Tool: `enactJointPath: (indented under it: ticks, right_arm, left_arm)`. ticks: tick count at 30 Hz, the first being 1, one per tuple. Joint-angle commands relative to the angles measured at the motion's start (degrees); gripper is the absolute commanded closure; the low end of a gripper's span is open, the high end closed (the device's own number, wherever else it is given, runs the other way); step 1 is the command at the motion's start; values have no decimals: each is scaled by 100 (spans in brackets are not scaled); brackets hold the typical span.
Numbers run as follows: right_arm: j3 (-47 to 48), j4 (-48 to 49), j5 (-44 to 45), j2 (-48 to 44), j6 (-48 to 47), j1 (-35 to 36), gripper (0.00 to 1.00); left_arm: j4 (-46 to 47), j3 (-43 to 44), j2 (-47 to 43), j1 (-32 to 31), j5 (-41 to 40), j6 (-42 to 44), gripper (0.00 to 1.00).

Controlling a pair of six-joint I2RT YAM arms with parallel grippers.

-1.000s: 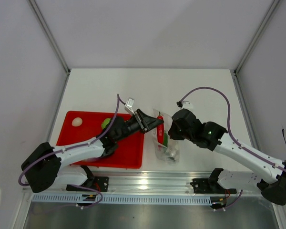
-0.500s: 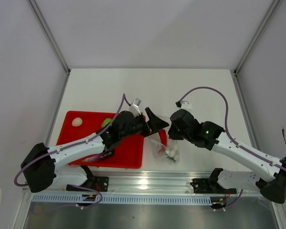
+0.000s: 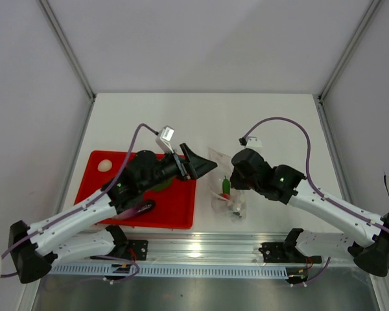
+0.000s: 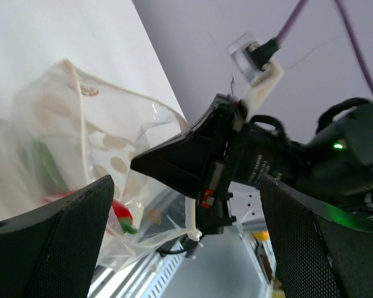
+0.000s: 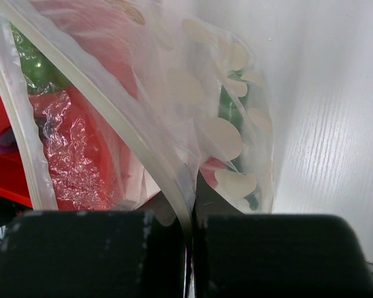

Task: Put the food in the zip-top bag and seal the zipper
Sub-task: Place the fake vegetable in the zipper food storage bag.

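The clear zip-top bag (image 3: 227,192) lies right of the red tray, and its mouth is held up. My right gripper (image 3: 236,176) is shut on the bag's top edge, pinching the zipper (image 5: 112,118) strip between its fingers (image 5: 248,254). Inside the bag (image 5: 236,74) lie a long green pepper (image 3: 225,186) and a thin red chili (image 4: 119,214). My left gripper (image 3: 196,164) hangs open just left of the bag's mouth with nothing between its fingers (image 4: 50,248). A purple eggplant (image 3: 137,208) lies on the tray, and a round green vegetable (image 3: 162,186) peeks out under my left arm.
The red tray (image 3: 175,210) sits at the near left with a small white round piece (image 3: 104,165) at its far left corner. My left arm reaches across the tray. A metal rail (image 3: 201,249) runs along the table's near edge.
My left gripper has opened and let the red chili go into the bag, then drawn back a little to the left. My right gripper has kept its hold on the bag's edge.
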Motion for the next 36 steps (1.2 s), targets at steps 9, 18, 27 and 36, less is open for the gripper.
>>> enactJointPath:
  ticks: [9, 18, 27, 36]
  right_arm:
    - [121, 33, 106, -5, -156, -21, 100]
    - [683, 77, 475, -399, -911, -38, 100]
    - [412, -117, 379, -233, -798, -214, 100]
    - [147, -55, 212, -295, -719, -214, 100]
  left_arm:
    - [-1287, 695, -599, 84, 187, 1273, 21]
    - [-1706, -18, -1486, 206, -444, 1097, 37]
    - [-4080, -25, -1865, 733, -1271, -449, 9]
    - [-5890, -245, -1962, 1586, -1928, -2153, 1]
